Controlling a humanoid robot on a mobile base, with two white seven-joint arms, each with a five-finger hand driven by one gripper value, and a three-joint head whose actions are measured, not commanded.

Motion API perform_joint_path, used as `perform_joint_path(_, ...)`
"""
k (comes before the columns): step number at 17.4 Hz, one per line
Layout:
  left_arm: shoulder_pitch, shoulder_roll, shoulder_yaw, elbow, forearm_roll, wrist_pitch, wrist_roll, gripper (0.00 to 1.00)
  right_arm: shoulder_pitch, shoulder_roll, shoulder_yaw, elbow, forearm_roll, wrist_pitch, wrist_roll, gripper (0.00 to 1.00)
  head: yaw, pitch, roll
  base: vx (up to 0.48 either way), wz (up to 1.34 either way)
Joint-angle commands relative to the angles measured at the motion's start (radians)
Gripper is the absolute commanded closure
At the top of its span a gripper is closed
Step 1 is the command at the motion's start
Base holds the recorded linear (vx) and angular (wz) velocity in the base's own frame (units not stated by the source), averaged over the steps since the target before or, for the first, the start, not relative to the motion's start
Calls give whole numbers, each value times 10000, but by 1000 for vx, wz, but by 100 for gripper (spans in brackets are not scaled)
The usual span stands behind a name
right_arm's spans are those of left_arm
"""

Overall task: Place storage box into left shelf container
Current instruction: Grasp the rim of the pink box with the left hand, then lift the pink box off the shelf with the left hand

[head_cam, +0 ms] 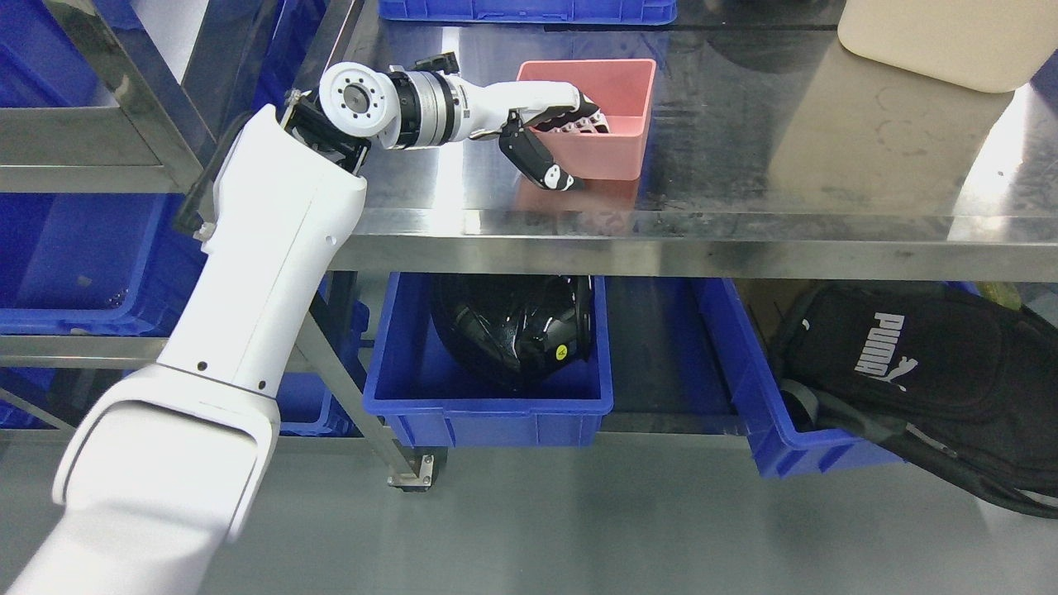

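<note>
A pink storage box stands upright on the steel table top. My left hand reaches in from the lower left and grips the box's left wall: the fingers hook inside the box, the thumb presses on its outside front. The left shelf unit stands to the left of the arm, with a blue container on its lower level. My right arm does not show.
Under the table a blue bin holds a black helmet. Another blue bin at right carries a black bag. A cream container sits at the table's far right. A blue bin edge shows at top.
</note>
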Motion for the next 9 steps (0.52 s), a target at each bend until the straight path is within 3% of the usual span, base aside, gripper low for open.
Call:
perform_joint_path(1,9,163,881,937,7,-1360,137,99,93,-175,-46,-175,15,-5,6,0,0,0,0,0,0)
perform_joint_path(3,9,163,1786,970,342,-1502,396,100,93,-175,-46,-175,15,-5,6,0,0,0,0,0,0)
perform_joint_path(6,70,163,2540,970,2930,-1472,383,100,93,-175,-46,-175,15,-5,6,0,0,0,0,0,0)
perform_joint_path(9,70,163,2971,924,4511,-1456,382,100,93,-175,-46,-175,15,-5,6,0,0,0,0,0,0)
